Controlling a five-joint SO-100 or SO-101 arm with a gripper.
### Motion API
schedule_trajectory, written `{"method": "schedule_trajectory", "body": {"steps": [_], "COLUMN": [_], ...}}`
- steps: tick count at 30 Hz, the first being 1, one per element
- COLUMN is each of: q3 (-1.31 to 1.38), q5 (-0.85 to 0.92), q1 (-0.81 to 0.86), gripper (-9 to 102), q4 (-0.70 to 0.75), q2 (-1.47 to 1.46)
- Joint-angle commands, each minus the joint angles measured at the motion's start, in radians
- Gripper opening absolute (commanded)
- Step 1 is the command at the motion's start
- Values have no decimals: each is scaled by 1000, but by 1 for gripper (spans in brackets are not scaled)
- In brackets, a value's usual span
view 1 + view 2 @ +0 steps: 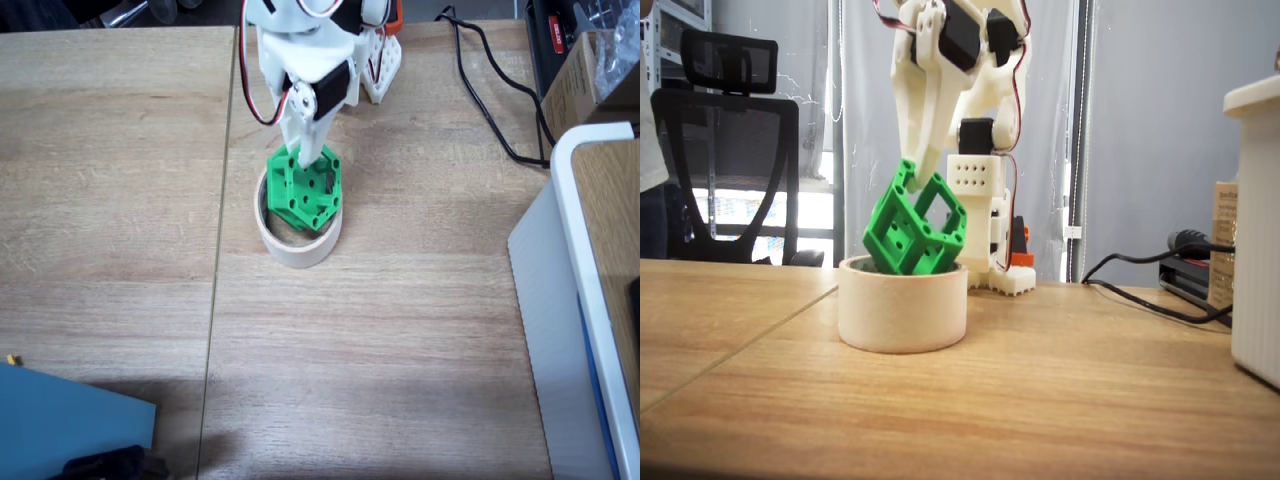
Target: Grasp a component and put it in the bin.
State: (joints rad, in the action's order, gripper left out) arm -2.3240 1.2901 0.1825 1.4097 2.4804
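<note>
Component tilted on bin rim, gripper seemingly touching it.

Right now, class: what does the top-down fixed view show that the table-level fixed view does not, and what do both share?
Only the top-down view shows a blue sheet on the table and the tape ring's hollow. Only the table-level view shows an office chair and how far the component sticks up, tilted. Both show the tool touching the green component over the tape ring.
</note>
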Motion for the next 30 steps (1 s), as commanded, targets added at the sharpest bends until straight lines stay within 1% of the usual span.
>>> {"method": "schedule_trajectory", "body": {"steps": [1, 8, 15, 21, 30], "q3": [6, 8, 15, 5, 5], "q5": [9, 11, 11, 12, 14], "q1": [6, 6, 15, 183, 408], "gripper": [7, 12, 12, 10, 3], "q4": [-9, -9, -9, -9, -9], "q2": [32, 49, 259, 394, 399]}}
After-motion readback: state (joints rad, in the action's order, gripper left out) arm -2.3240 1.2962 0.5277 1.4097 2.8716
